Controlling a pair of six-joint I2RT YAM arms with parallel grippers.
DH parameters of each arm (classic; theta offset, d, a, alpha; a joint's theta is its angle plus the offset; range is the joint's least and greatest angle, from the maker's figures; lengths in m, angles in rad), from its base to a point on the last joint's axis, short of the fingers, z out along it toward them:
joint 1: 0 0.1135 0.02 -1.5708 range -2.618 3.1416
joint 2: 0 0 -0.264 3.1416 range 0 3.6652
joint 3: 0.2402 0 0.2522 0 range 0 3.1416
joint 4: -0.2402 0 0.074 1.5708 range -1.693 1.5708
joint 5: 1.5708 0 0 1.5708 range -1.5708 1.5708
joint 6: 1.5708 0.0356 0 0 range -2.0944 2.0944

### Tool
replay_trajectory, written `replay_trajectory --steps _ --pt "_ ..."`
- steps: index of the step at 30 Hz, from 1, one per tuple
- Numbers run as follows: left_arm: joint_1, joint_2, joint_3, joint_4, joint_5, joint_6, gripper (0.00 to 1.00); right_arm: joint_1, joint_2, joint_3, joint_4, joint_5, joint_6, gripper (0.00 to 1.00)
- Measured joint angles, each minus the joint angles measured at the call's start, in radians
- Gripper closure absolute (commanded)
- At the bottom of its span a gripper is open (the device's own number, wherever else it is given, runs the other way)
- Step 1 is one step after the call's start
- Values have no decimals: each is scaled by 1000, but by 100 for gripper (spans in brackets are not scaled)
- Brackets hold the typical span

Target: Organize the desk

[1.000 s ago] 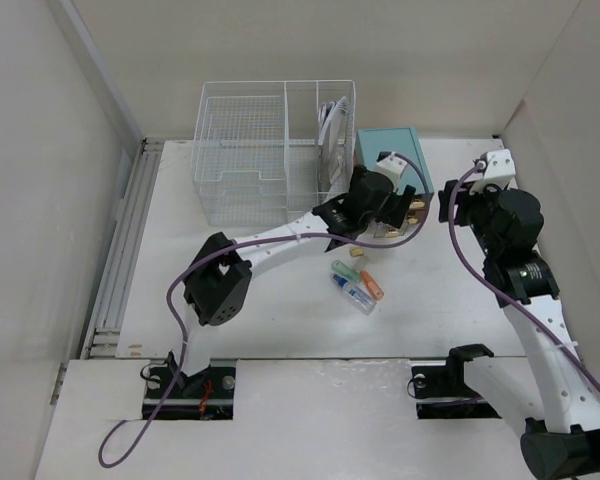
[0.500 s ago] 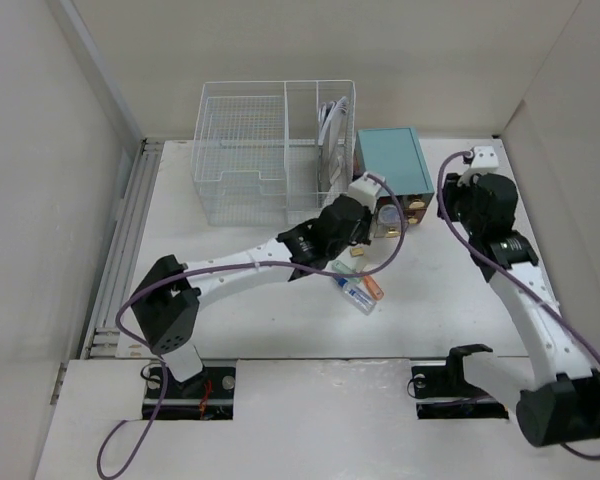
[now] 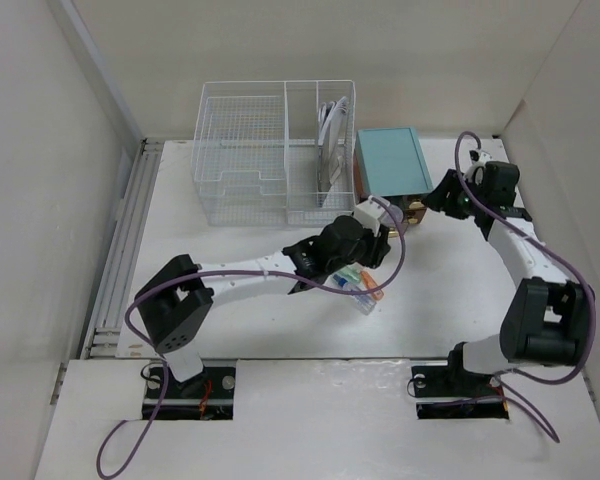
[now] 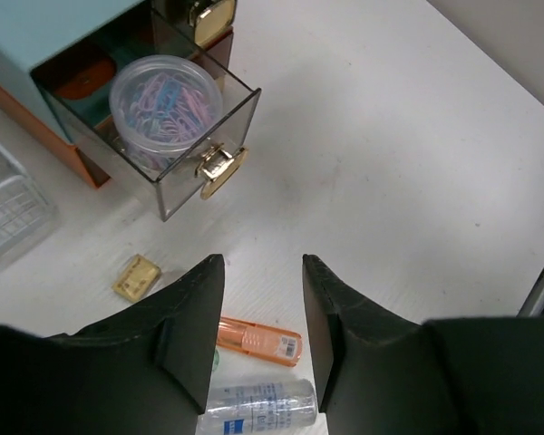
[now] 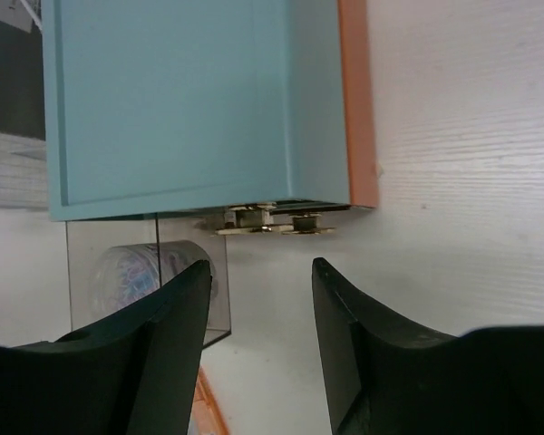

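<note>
The desk (image 3: 230, 290) is a white tabletop. My left gripper (image 4: 263, 265) hovers open above it, gripping nothing; from the top it is seen as the left gripper (image 3: 373, 255). An orange pen-like stick (image 4: 258, 340) and a clear tube (image 4: 258, 403) lie below, between its fingers. A small yellow block (image 4: 137, 277) lies to the left. Ahead, the teal drawer box (image 3: 390, 160) has a smoked drawer (image 4: 186, 186) pulled out, holding a round tub of paper clips (image 4: 166, 100). My right gripper (image 5: 258, 272) is open, empty, facing the box's gold handles (image 5: 267, 220).
A white wire basket (image 3: 270, 150) with papers in its right section stands left of the box at the back. A ribbed metal rail (image 3: 125, 240) runs along the left edge. White walls close in the left, back and right sides.
My left gripper pulled back from the open drawer toward the small items nearer me. My right arm swung down and left, bringing its gripper low at the box's front right corner.
</note>
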Motion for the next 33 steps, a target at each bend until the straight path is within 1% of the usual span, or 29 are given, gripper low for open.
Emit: replay_trajectory --steps 2,4,9,11,12,13,15,24,26,28,29,31,33 --pt "4 24 1 19 18 0 61 -6 39 12 7 -61 27 46" --pt "10 60 5 30 36 -4 61 -7 80 19 8 -103 45 46" --pt "39 164 35 29 72 -8 56 -7 123 25 10 -170 71 45" --pt "48 193 50 26 80 -9 54 -9 140 37 13 -186 79 45" --pt "55 206 62 26 84 -10 53 -10 150 43 18 -194 83 43" --pt "60 217 75 26 88 -10 53 -11 161 49 22 -199 89 43" --pt "70 230 96 26 92 -11 53 -14 180 57 31 -209 96 39" --pt "92 277 190 32 104 -15 53 -18 237 60 49 -222 132 38" --pt "94 290 206 31 106 -15 53 -18 239 60 70 -224 148 39" --pt "97 302 218 30 106 -15 53 -18 239 58 99 -226 170 44" --pt "98 307 224 30 106 -15 53 -18 239 52 116 -230 180 49" --pt "103 318 233 27 103 -16 53 -18 240 34 144 -230 204 51" --pt "108 325 239 26 98 -18 53 -22 240 13 178 -237 235 56"
